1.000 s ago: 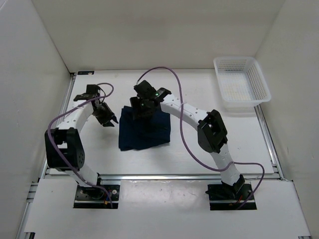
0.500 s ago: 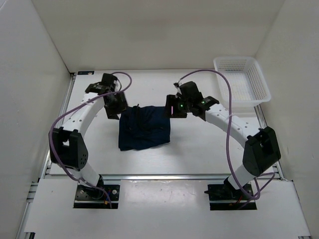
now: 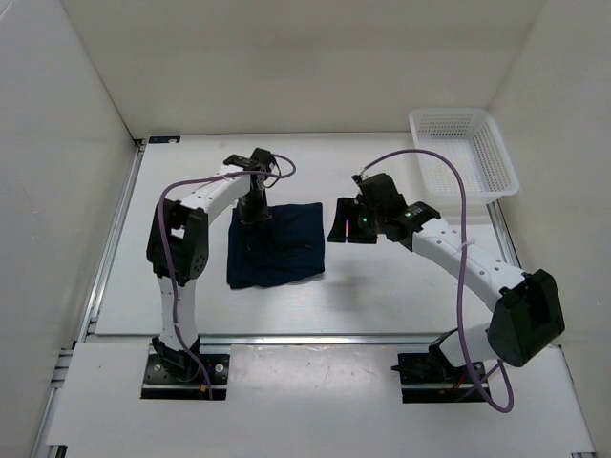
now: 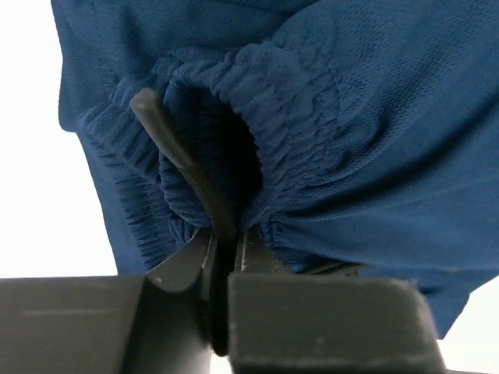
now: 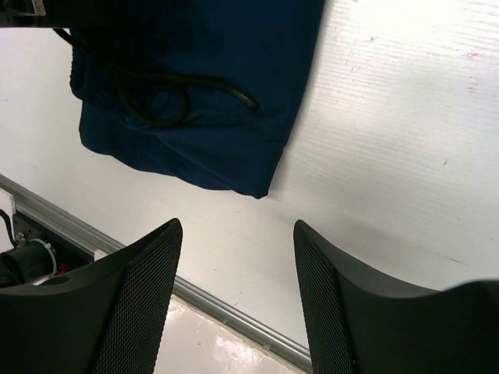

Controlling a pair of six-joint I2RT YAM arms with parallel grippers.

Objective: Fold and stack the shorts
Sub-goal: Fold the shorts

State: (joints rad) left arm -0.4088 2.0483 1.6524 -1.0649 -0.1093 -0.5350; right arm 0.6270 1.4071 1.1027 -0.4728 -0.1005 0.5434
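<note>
The shorts [image 3: 277, 244] are soft navy cloth, a fine mesh knit with a matt face. Their waistband [image 4: 296, 117] is puckered into tight ribs. A dark cord [image 5: 245, 99] lying on the shorts looks smooth, with a slight sheen. Under the shorts, the table [image 5: 390, 117] is white, smooth and faintly glossy, with fine scratches. Beside the shorts, the right gripper [image 5: 238, 226] has black fingers [image 5: 144, 300] with a cross-hatched grain. Well right of the shorts stands a white plastic lattice basket [image 3: 464, 162].

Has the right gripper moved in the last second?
Yes. The right gripper has swung rightward off the shorts, closer to the white basket.
</note>
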